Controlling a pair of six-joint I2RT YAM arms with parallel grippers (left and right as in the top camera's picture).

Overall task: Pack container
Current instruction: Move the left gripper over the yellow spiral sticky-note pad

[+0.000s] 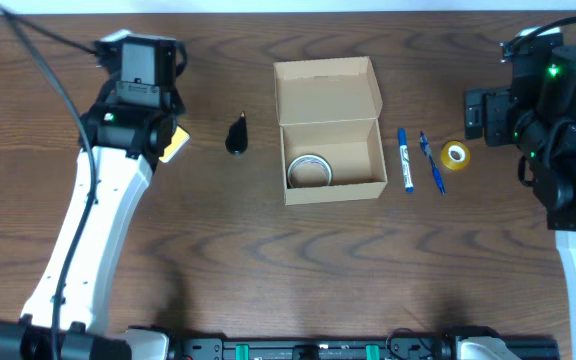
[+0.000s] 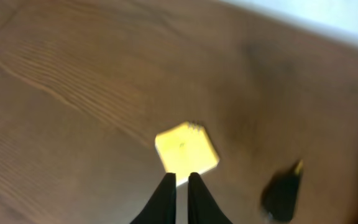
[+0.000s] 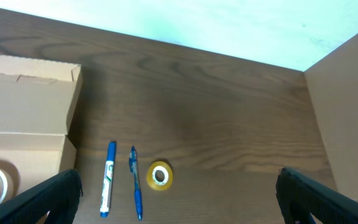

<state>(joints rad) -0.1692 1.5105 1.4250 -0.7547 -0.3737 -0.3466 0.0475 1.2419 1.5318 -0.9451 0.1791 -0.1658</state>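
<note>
You have a blue marker [image 1: 405, 159] and a blue pen [image 1: 431, 163] side by side on the wooden table [image 1: 268, 270], a yellow tape roll [image 1: 455, 154] just beside them. A small black item [image 1: 237, 135] lies well apart, near a yellow square [image 2: 186, 148].

The tan cardboard box [image 1: 333, 190] is open from above, its flap lid folded back on the far side. A white tape roll [image 1: 308, 170] takes its left part and the right part is bare. A bare strip of brown wooden worktop [image 1: 298, 270] separates it from a small black object [image 1: 237, 135] on the left. On its right, a blue marker [image 1: 405, 160], a blue pen [image 1: 432, 165] and a small yellow tape roll [image 1: 455, 154] lie side by side with narrow gaps between them. The near worktop is bare.
</note>
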